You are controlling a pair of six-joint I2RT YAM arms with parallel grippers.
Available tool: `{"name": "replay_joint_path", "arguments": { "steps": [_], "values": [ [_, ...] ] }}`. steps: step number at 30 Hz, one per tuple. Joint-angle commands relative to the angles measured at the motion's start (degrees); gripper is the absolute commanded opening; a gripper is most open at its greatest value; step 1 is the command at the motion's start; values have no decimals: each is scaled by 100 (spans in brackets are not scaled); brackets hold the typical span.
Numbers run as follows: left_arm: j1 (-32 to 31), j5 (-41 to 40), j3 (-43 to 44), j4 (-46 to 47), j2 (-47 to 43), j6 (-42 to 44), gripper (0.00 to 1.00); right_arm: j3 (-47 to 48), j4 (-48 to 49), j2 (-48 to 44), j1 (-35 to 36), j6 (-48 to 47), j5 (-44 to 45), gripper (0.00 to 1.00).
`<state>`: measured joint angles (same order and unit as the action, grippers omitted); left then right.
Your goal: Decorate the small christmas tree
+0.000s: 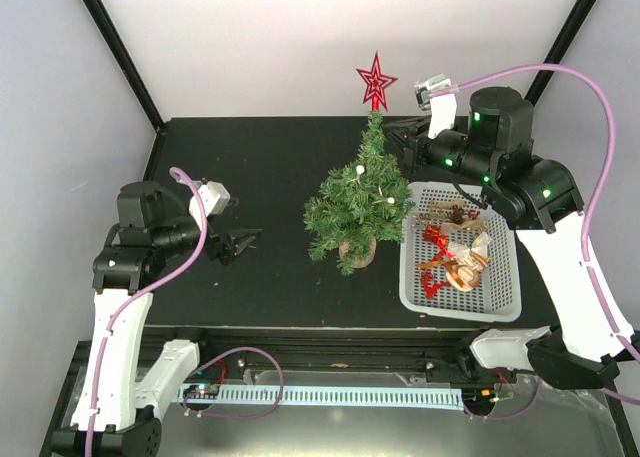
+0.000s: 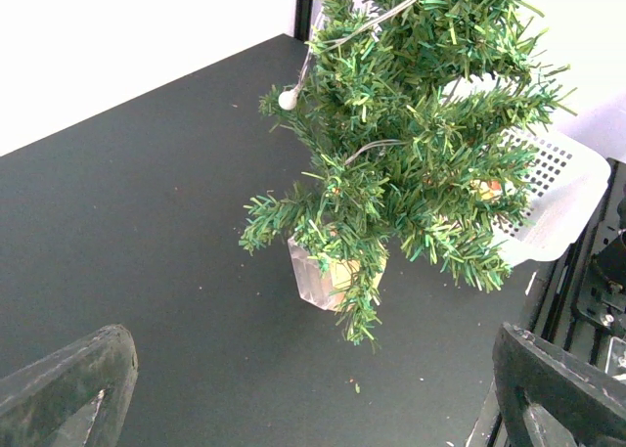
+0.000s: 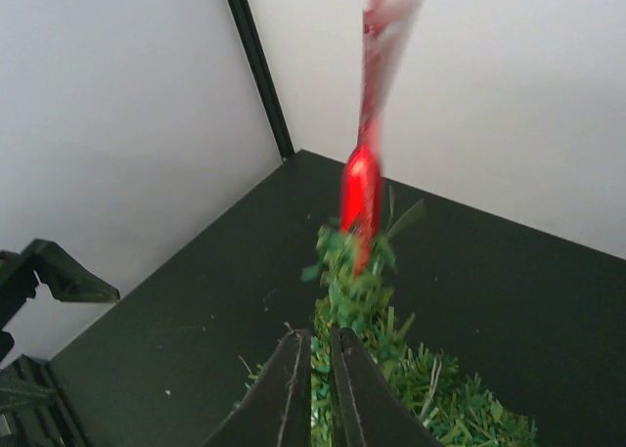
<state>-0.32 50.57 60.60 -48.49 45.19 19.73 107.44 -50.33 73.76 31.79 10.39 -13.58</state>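
You see the small christmas tree, bushy dark green with a tan base, standing in the centre of the top view on the black table, just left of the white plastic basket. A glossy red star sits on its tip. Your right gripper is beside the upper branches, its jaws nearly together and holding nothing. Your left gripper, at centre left, stands wide and empty.

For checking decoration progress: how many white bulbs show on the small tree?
2. One white bulb on the left of the small christmas tree, another on its right, lower. Branches may hide more.
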Motion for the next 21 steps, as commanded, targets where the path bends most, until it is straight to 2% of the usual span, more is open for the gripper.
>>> {"name": "replay_joint_path", "arguments": {
  "steps": [1,9,13,16,21],
  "values": [
    [52,4,94,3,-79,12,99,37,-379,-37,46,-33,128,10],
    [63,6,67,23,-107,-4,99,302,-369,27,46,50,182,20],
    [59,-1,24,41,-141,5,99,125,-342,-86,48,79,319,26],
    [62,-17,-4,56,-155,13,99,-300,-207,-311,46,174,482,29],
    [65,-19,-29,84,-143,21,99,-1938,275,-1144,46,814,1097,30]
  ]
}}
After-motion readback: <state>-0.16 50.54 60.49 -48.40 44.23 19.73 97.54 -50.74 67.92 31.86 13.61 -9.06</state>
